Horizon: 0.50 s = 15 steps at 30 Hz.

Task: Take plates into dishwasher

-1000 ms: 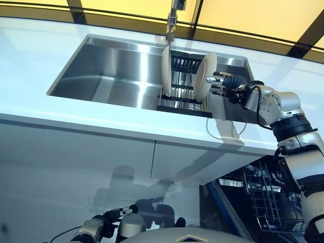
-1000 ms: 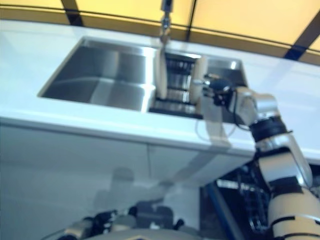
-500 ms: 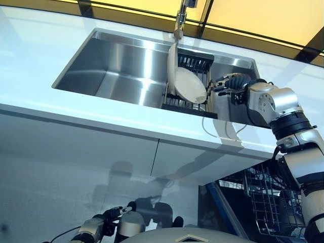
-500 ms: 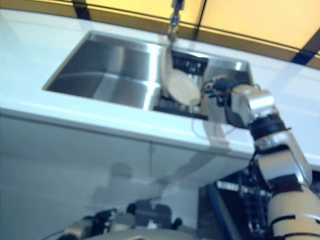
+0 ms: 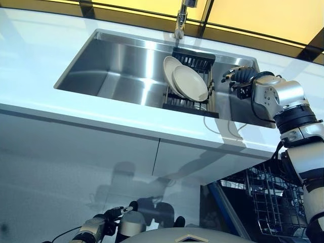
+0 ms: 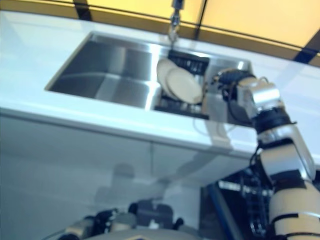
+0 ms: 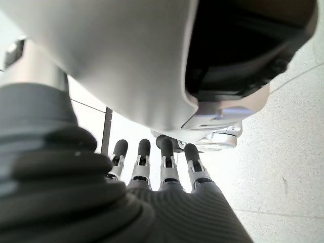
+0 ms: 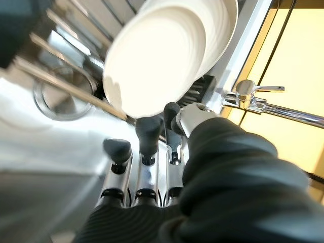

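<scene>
Two plates (image 5: 188, 82) leaned together in the black rack (image 5: 191, 98) inside the sink (image 5: 116, 68), set in the white desk (image 5: 66, 116). The right robot hand (image 5: 238, 76) hovered just beside the rack, apart from the plates, its fingers (image 8: 147, 131) nearly closed and holding nothing. The left robot hand (image 7: 152, 167) hung low, fingers straight and empty. A dishwasher basket (image 5: 268, 202) showed below the desk.

A kitchen: a long white countertop (image 5: 76, 109) holds a recessed stainless-steel sink (image 5: 121, 68) with a chrome faucet (image 5: 180, 23), a black dish rack (image 5: 190, 98) of round cream plates (image 5: 190, 83), and an open wire dishwasher basket (image 5: 271, 205) below.
</scene>
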Motion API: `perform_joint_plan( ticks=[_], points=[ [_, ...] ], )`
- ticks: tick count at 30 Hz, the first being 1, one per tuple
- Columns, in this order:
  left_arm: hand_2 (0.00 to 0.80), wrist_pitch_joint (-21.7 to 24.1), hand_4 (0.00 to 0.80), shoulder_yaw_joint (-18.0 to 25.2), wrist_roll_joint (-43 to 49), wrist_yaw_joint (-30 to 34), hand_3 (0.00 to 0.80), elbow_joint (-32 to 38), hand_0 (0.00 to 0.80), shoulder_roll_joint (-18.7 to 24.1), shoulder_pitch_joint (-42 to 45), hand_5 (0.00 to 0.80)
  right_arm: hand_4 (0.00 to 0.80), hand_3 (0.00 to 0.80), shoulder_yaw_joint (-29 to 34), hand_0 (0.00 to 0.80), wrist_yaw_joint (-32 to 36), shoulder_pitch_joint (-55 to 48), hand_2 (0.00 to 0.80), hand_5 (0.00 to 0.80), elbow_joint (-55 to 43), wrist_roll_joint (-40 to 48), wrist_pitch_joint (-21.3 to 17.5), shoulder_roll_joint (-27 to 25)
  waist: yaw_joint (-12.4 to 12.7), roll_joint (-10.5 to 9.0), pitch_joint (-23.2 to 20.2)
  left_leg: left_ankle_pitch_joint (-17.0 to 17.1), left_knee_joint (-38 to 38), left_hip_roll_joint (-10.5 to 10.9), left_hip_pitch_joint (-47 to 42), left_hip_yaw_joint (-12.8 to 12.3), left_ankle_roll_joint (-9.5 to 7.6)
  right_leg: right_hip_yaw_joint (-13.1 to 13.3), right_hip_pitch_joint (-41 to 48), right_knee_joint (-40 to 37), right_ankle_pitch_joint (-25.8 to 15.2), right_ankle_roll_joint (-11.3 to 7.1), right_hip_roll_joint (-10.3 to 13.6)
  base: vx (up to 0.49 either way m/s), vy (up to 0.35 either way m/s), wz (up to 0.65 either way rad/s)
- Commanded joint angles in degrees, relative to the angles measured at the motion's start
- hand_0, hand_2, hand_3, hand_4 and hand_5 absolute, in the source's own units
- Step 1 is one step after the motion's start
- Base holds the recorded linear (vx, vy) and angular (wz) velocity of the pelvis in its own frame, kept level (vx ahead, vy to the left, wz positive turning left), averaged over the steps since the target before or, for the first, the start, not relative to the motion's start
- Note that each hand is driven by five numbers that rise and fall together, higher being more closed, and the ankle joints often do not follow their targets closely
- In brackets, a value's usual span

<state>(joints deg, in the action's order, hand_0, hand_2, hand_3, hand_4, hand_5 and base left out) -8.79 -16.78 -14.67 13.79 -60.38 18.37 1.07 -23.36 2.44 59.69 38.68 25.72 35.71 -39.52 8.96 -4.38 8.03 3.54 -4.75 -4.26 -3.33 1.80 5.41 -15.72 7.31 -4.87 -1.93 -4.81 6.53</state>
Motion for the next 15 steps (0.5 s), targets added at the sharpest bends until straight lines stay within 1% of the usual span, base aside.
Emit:
perform_joint_plan(
  ticks=[1, 2, 3, 5, 6, 7, 11, 15],
  points=[
    [0.000, -0.8, 0.000, -4.5, 0.4, 0.4, 0.000, -2.2, 0.000, -0.5, -2.2, 0.000, 0.000, 0.000, -6.8, 0.000, 3.4, 8.6, 0.000, 0.000, -0.8, -9.5, -3.8, -5.8, 0.9, -1.11, -2.1, -1.2, 0.4, -0.7, 0.8, -2.2, 0.17, 0.2, 0.9, 2.3, 0.8, -3.18, 4.1, 0.000, 0.000, 0.00],
    [0.000, -0.8, 0.000, -4.5, 0.4, 0.3, 0.000, -2.2, 0.000, -0.5, -2.3, 0.000, 0.000, 0.000, -7.0, 0.000, 3.4, 8.7, 0.000, 0.000, -0.9, -9.7, -3.7, -5.8, 0.9, -1.08, -2.1, -1.2, 0.4, -0.7, 0.8, -2.2, 0.18, 0.2, 0.9, 2.2, 0.8, -3.18, 4.1, 0.000, 0.000, 0.00],
    [0.000, -0.9, 0.000, -4.6, 0.4, 0.3, 0.000, -1.9, 0.000, -0.5, -2.2, 0.000, 0.000, 0.000, -7.8, 0.000, 4.5, 8.7, 0.000, 0.000, -1.7, -12.6, -4.9, -5.8, 0.8, -1.04, -2.0, -1.3, 0.4, -0.7, 0.6, -2.3, 0.12, 0.3, 0.8, 2.3, 0.8, -3.12, 4.1, 0.000, 0.000, 0.00],
    [0.000, -0.9, 0.000, -4.7, 0.4, 0.4, 0.000, -2.1, 0.000, -0.5, -2.4, 0.000, 0.000, 0.000, -8.6, 0.000, 4.4, 8.7, 0.000, 0.000, -2.4, -16.8, -6.5, -5.7, 0.8, -0.94, -2.0, -1.2, 0.4, -0.7, 0.6, -2.2, 0.06, 0.3, 0.8, 2.3, 0.8, -3.07, 4.0, 0.000, 0.000, 0.00],
    [0.000, -0.9, 0.000, -4.7, 0.4, 0.4, 0.000, -2.1, 0.000, -0.5, -2.4, 0.000, 0.000, 0.000, -8.6, 0.000, 4.4, 8.7, 0.000, 0.000, -2.4, -16.8, -6.5, -5.7, 0.8, -0.94, -2.0, -1.2, 0.4, -0.7, 0.6, -2.2, 0.06, 0.3, 0.8, 2.3, 0.8, -3.07, 4.0, 0.000, 0.000, 0.00],
    [0.000, -0.9, 0.000, -4.6, 0.4, 0.4, 0.000, -1.9, 0.000, -0.6, -2.3, 0.000, 0.000, 0.000, -8.8, 0.000, 4.0, 8.0, 0.000, 0.000, -3.4, -19.9, -7.3, -5.4, 0.8, -0.80, -1.9, -1.3, 0.4, -0.6, 0.6, -2.2, -0.01, 0.3, 0.8, 2.3, 0.8, -3.06, 4.0, 0.000, 0.000, 0.00],
    [0.000, -0.9, 0.000, -4.5, 0.1, 0.4, 0.000, -1.7, 0.000, -0.9, -2.5, 0.000, 0.000, 0.000, -9.9, 0.000, 4.6, 5.6, 0.000, 0.000, -6.5, -26.9, -7.2, -4.3, 0.8, -0.41, -1.7, -1.2, 0.4, -0.6, 0.8, -2.0, -0.16, 0.4, 0.6, 2.3, 0.8, -3.15, 4.0, 0.000, 0.000, 0.00],
    [0.000, -0.7, 0.000, -4.2, 0.2, 0.7, 0.000, -1.7, 0.000, -0.8, -2.6, 0.000, 0.000, 0.000, -10.4, 0.000, 5.1, 4.0, 0.000, 0.000, -8.7, -28.9, -6.8, -3.1, 0.8, -0.18, -1.4, -1.1, 0.4, -0.6, 1.1, -1.9, -0.25, 0.4, 0.5, 2.2, 0.7, -3.15, 4.1, 0.000, 0.000, 0.00]
  ],
)
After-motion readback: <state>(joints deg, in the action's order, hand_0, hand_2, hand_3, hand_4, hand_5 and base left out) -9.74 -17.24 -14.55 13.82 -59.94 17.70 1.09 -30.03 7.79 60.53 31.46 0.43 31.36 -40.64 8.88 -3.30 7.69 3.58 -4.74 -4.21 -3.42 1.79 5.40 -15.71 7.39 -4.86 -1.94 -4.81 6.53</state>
